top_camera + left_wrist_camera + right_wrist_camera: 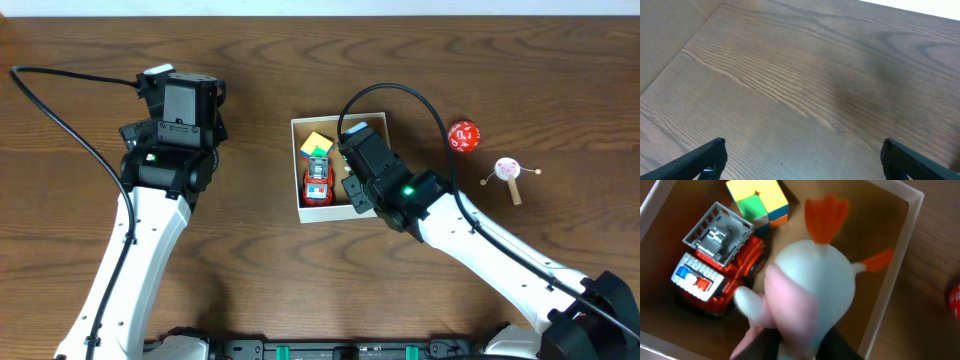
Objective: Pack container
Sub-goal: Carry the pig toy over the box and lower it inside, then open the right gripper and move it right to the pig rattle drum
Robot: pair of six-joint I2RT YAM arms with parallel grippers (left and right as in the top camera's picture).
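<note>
Container: white-walled square cardboard box (297, 160), central, under my right fingers (350, 150)
Right fingers: hidden behind pale blue-and-pink plush toy (810, 280); I cannot tell the grip
Left fingers (705, 157): wide, empty
Risk: plush lands on red toy fire truck (715, 265) and tips over the rim

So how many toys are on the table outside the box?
2: a red ball right of the container, a small rattle drum beside it. The right arm may hide more.
</note>
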